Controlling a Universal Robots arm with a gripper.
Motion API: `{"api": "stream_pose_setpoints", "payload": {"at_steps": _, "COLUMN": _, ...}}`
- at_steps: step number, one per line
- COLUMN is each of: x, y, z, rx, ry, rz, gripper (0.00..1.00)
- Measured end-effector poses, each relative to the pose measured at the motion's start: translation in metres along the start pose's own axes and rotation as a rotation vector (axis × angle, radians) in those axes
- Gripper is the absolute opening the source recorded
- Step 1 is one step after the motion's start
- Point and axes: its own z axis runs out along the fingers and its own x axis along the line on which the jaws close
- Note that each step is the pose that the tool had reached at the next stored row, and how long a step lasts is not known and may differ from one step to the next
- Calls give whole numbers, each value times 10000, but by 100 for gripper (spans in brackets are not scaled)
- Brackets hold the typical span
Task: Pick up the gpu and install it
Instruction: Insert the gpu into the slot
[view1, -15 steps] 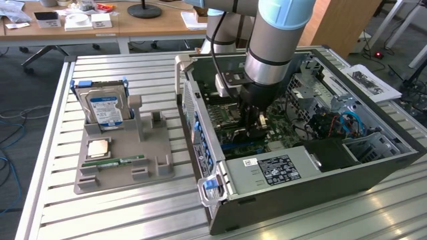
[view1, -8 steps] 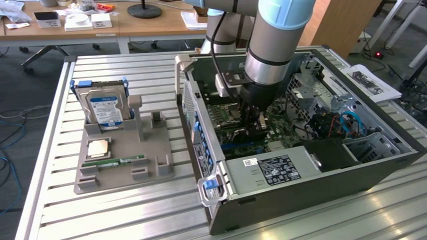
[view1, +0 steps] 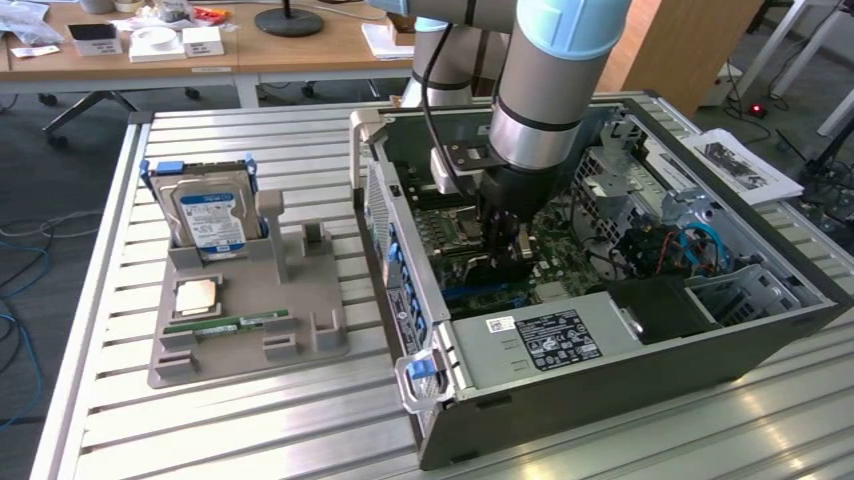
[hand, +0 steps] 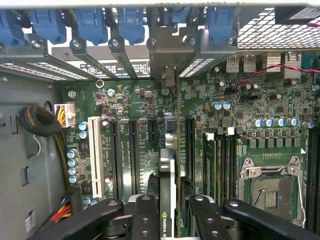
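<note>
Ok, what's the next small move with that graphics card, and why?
Probably a gentle push straight down: the gpu stands on edge over the motherboard, parallel to its slots, bracket at the case's rear wall, the hand over it. Whether it is seated cannot be told.

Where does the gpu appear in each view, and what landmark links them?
Exterior view: the gpu is inside the case, at the gripper, largely hidden.
Wrist view: the gpu is edge-on over the motherboard slots.
Shared landmark: the blue slot clips on the case's rear wall.

gpu (hand: 168, 186), dark card (edge-on), upright over motherboard (hand: 125, 105)
</note>
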Motion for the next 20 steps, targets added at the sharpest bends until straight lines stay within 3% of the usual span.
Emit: {"api": "stream_pose_setpoints", "payload": {"at_steps": 20, "x": 0, "y": 1, "z": 0, "rx": 0, "ry": 0, "rz": -9, "gripper": 26}}
